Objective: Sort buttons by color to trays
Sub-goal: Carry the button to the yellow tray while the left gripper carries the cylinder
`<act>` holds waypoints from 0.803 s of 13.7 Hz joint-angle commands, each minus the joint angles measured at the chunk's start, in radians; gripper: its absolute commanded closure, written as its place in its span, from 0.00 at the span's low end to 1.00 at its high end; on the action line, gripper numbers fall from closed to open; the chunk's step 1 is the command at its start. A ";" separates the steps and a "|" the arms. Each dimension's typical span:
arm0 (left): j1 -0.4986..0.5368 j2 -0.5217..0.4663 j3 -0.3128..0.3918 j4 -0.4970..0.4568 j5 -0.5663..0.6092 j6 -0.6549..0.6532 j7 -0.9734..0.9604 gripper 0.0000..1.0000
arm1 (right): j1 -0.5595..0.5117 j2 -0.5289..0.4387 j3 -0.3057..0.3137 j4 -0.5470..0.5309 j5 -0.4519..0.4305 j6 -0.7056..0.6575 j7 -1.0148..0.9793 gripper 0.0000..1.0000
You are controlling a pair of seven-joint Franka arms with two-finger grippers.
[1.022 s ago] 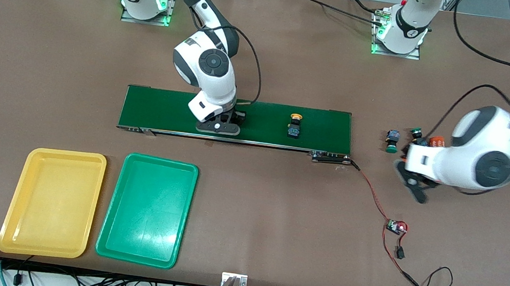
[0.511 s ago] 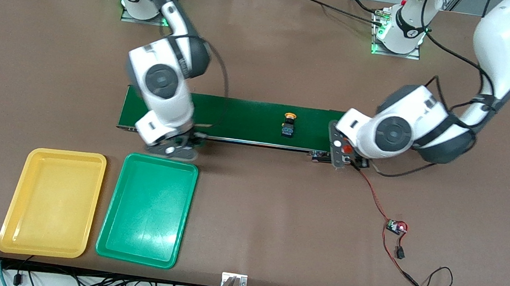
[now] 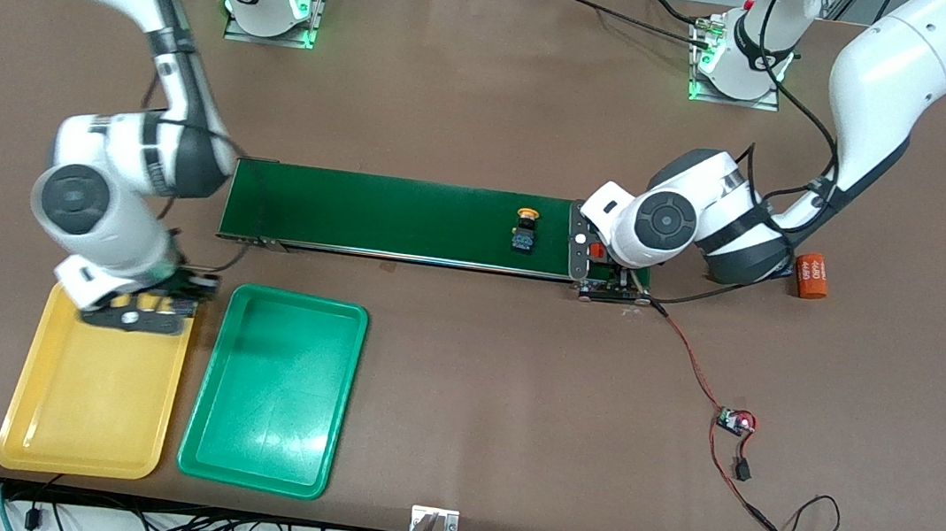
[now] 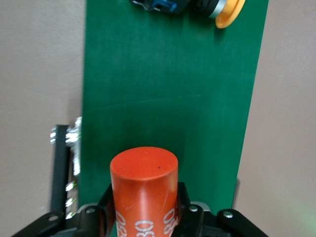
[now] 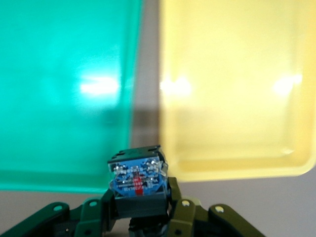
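My right gripper (image 3: pixel 137 309) is shut on a button with a black-and-blue body (image 5: pixel 137 183). Its cap is hidden. It hangs over the corner of the yellow tray (image 3: pixel 88 400) that is nearest the belt and the green tray (image 3: pixel 271 394). Both trays show in the right wrist view, the yellow tray (image 5: pixel 232 89) and the green tray (image 5: pixel 64 89), and both are empty. A yellow-capped button (image 3: pixel 523 228) lies on the belt and also shows in the left wrist view (image 4: pixel 219 9). My left gripper (image 3: pixel 591 257) is shut on an orange numbered cylinder (image 4: pixel 143 190) over the belt's end. No green button is in view.
The dark-green conveyor belt (image 3: pixel 389 216) runs across the middle of the table. A second orange numbered cylinder (image 3: pixel 811 276) lies toward the left arm's end, beside that arm. A red wire with a small circuit board (image 3: pixel 734 421) trails from the belt's end toward the front camera.
My right arm swung from the belt to the yellow tray's corner with a button. My left arm came from its end of the table to the belt's end with the cylinder. The yellow-capped button rode toward the right arm's end.
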 commanded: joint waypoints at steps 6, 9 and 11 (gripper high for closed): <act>0.030 -0.103 -0.034 0.083 0.007 -0.113 -0.010 0.00 | -0.110 0.196 -0.062 0.010 -0.044 0.387 -0.181 0.96; 0.069 -0.147 0.004 0.172 0.028 -0.196 -0.040 0.00 | -0.125 0.270 -0.094 0.036 -0.044 0.492 -0.225 0.95; 0.143 -0.147 0.025 0.196 0.083 -0.196 -0.048 0.00 | -0.127 0.281 -0.094 0.036 -0.043 0.493 -0.216 0.80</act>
